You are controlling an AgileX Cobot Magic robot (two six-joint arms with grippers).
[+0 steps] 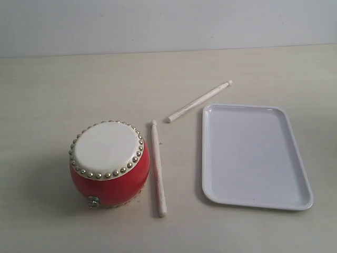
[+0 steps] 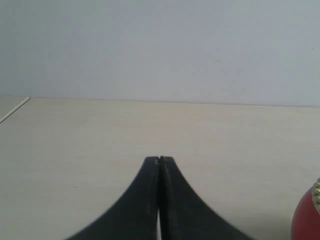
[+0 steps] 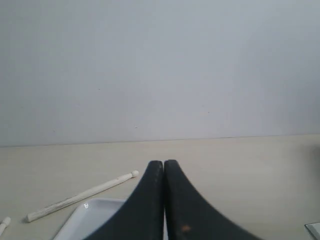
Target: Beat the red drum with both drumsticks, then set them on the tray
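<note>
The red drum [image 1: 109, 163] stands on the table at the left, cream skin up; its red edge [image 2: 307, 216] peeks into the left wrist view. One drumstick [image 1: 158, 167] lies just right of the drum, pointing away from the front edge. The other drumstick [image 1: 199, 101] [image 3: 82, 195] lies slanted beyond the white tray [image 1: 253, 155] [image 3: 87, 215], which is empty. Neither arm appears in the exterior view. My left gripper [image 2: 159, 159] is shut on nothing, above bare table. My right gripper [image 3: 163, 162] is shut, empty, short of the tray.
A pale wooden table [image 1: 52, 89] carries everything and ends at a grey wall [image 1: 158, 21]. A table edge line [image 2: 15, 109] shows in the left wrist view. A second stick's tip [image 3: 4, 223] appears in the right wrist view.
</note>
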